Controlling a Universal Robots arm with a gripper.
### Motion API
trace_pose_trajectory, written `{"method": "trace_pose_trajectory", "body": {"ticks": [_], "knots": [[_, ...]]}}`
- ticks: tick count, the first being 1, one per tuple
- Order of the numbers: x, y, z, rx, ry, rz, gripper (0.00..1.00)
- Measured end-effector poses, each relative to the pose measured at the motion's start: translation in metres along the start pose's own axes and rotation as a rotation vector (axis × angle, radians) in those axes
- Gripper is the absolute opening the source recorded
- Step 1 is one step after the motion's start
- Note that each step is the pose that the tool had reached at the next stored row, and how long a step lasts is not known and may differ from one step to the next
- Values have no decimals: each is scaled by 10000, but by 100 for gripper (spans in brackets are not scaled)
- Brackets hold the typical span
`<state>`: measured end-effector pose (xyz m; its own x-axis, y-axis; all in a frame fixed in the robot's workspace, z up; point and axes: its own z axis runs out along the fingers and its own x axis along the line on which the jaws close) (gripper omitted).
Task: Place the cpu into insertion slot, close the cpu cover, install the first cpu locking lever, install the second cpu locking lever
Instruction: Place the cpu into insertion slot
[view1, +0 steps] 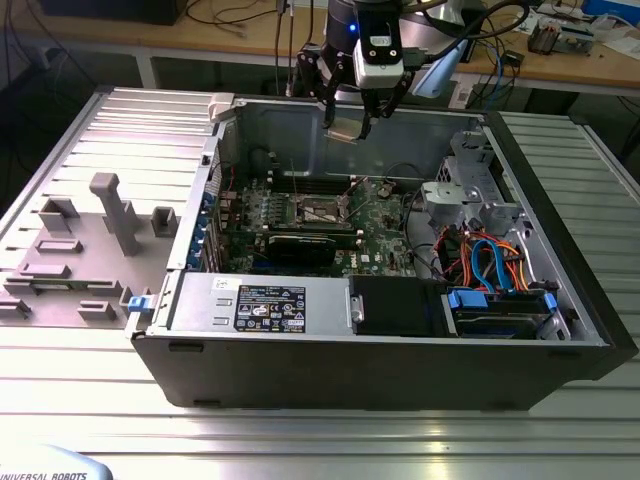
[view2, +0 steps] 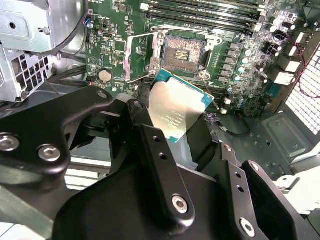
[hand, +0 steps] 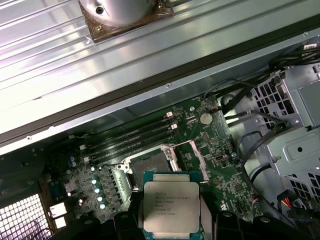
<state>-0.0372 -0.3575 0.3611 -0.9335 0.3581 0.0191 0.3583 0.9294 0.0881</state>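
My gripper (view1: 350, 118) hangs above the back wall of the open computer case, shut on the cpu (view1: 343, 130). In both wrist views the cpu (view2: 177, 107) (hand: 171, 207) is a silvery square with a greenish rim, held by its edges between the black fingers (view2: 150, 145). It is well above the motherboard and apart from it. The insertion slot (view1: 322, 210) (view2: 181, 51) (hand: 149, 164) lies bare, its dark centre showing. The cpu cover (view2: 137, 55) (hand: 192, 157) is swung open beside the slot.
Memory slots (hand: 132, 135) run along one side of the socket. In front of it lies a long black card (view1: 305, 247). At the exterior view's right stands a drive cage (view1: 470, 190) with coloured cables (view1: 490, 260). The power supply (view1: 260, 302) fills the front. Grey fixtures (view1: 110, 210) stand left of the case.
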Motion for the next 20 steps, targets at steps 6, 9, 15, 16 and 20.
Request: {"method": "trace_pose_trajectory", "body": {"ticks": [6, 9, 15, 16, 20], "knots": [[0, 0, 0, -3, -9, 98, 54], [0, 0, 0, -8, -34, 382, 54], [0, 0, 0, -19, -85, 957, 54], [0, 0, 0, -18, -85, 959, 54], [0, 0, 1, -19, -85, 965, 54]]}}
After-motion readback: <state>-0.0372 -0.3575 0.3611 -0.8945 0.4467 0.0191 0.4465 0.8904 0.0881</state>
